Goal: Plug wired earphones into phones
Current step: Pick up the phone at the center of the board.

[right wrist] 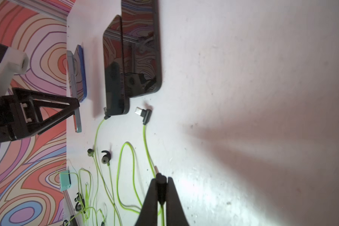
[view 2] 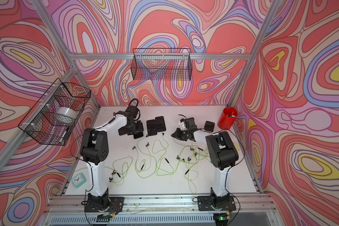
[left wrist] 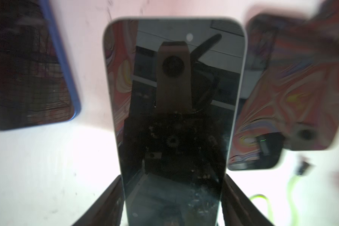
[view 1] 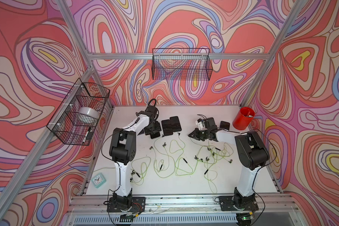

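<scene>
White table: left gripper clamps phone by sides; right gripper pinches cable at dark plug. Hold phone level, align squarely.

Robot lab cell — aluminium frame

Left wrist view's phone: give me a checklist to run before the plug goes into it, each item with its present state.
1. Left gripper grips the held phone: ok, fingers press both long edges.
2. Right gripper closed on a cable part: ok, shut on a dark plug on a green cable.
3. Plug in hand: ok, the right gripper holds it.
4. Held phone's port visible and free: cannot tell, no view shows it.
5. Neighbouring phone wired: not ok, a second plug lies loose at its end.
</scene>
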